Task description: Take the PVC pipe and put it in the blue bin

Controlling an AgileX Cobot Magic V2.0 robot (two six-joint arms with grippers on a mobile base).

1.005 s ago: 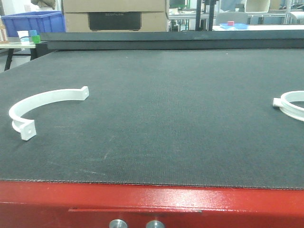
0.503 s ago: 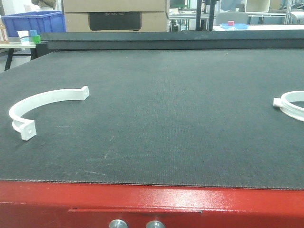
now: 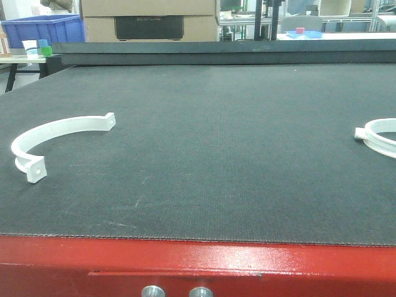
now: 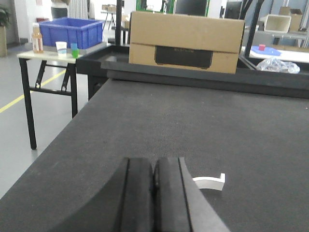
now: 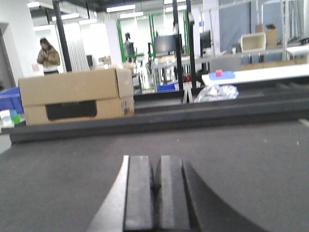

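We see two white PVC pipe pieces, both thin curved arcs lying flat on the black mat, well apart. The left arc is near the mat's left edge, open side toward the right and partly toward us, with a holed tab at its near end. The right arc is cut off by the frame edge. The blue bin stands upright on a side table, far left, off the mat.
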